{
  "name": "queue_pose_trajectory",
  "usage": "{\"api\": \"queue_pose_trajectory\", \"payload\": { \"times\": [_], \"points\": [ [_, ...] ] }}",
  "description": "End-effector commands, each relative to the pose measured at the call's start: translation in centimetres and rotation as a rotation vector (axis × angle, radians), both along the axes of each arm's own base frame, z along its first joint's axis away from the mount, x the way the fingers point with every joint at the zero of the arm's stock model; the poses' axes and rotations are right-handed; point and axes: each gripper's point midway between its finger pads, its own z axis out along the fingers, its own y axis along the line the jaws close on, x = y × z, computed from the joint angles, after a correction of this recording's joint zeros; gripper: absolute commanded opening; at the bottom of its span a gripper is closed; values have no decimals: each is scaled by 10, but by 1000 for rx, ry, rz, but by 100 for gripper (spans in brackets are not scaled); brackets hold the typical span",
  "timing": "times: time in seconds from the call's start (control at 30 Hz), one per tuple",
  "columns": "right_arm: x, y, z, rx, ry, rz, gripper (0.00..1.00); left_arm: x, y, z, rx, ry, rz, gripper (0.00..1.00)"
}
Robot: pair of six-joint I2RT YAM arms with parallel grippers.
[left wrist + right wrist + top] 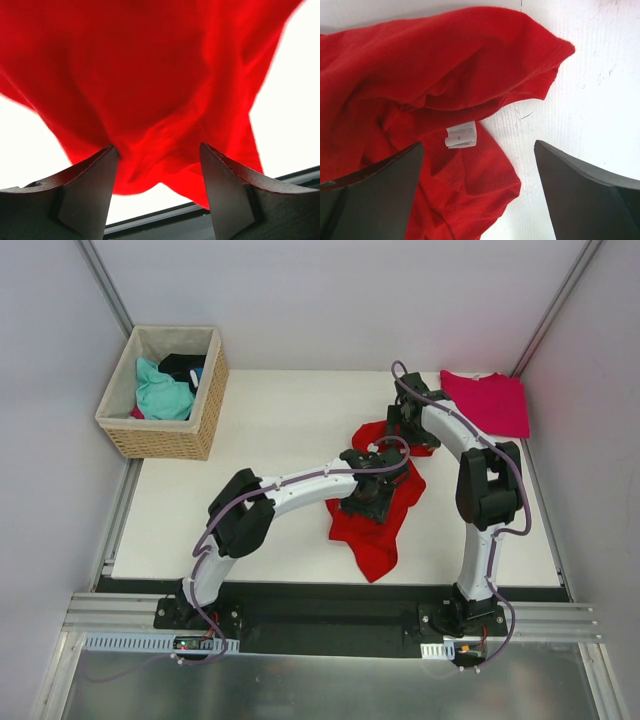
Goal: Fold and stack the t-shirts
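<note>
- My left gripper (372, 502) (160, 150) sits low over the red t-shirt (375, 540) (150, 75), jaws parted. A fold of the cloth sags into the gap and brushes my left finger, and nothing is pinched.
- The red t-shirt lies crumpled on the table (250, 440), just off centre toward 4 o'clock, one end trailing to the near edge.
- My right gripper (405, 425) (479, 144) hangs over the shirt's far end, jaws spread wide and gripping nothing. The white neck label (461, 136) lies between my fingers.
- The magenta-pink t-shirt (487, 400) lies flat in the far corner at 2 o'clock, apart from the red one.
- The wicker basket (170, 440) stands at 10 o'clock, with teal cloth (160, 392) inside.
</note>
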Motion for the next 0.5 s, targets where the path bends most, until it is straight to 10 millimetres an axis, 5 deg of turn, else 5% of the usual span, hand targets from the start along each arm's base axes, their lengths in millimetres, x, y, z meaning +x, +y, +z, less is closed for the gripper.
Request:
{"api": "queue_pose_trajectory", "payload": {
  "times": [0.0, 0.2, 0.47],
  "points": [
    [1, 1, 23, 34, -58, -17, 96, -15, -18, 8, -16, 28, -60, 65],
    [0, 0, 18, 31, -48, -20, 96, -30, -34, 10, -31, 45, -98, 64],
    [-4, 0, 17, 36, -47, -22, 96, -49, -25, 18, 1, 30, -92, 63]
  ]
}}
